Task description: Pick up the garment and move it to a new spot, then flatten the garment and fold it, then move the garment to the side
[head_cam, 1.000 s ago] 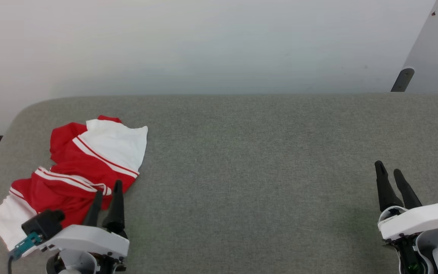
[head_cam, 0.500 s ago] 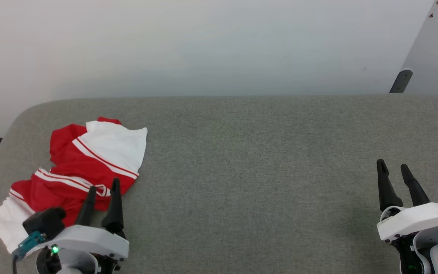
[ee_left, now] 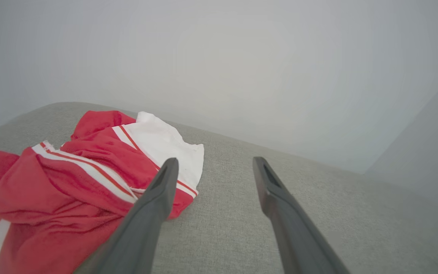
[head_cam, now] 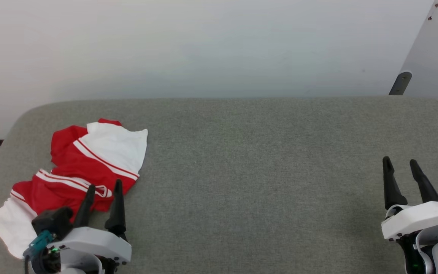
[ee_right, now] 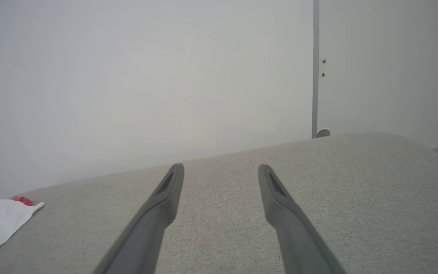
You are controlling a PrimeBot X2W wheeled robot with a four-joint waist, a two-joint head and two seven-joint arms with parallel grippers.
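The task was judged to be at its very start, with none of its steps done. The garment (head_cam: 78, 167), a red jersey shirt with white sleeves and white-and-red stripe trim, was seen crumpled in a loose heap at the left end of the grey upholstered surface (head_cam: 261, 171), near its rounded corner. One white sleeve (head_cam: 118, 146) was spread toward the far side of the heap and another white part (head_cam: 8, 224) trailed toward the near edge. No flattening or folding was evident: the red body was bunched and creased over itself.

The left gripper (head_cam: 104, 184) was placed at the near right edge of the heap with its jaws spread apart and nothing clasped between them. One finger was seen over the red cloth and the other over bare upholstery. Whether the cloth was being touched could not be told. The right gripper (head_cam: 399, 160) was held well apart from the garment, at the far right over bare upholstery, and its jaws were likewise parted and empty.

The pick-up, the move to a new spot, the flattening, the fold and the final shift aside were all judged to be left. The wide bare stretch between the two grippers was judged a likely place for the laying out.

As for containers, the garment was held in none: it lay directly on the upholstery, with a plain pale wall (head_cam: 203, 45) behind.
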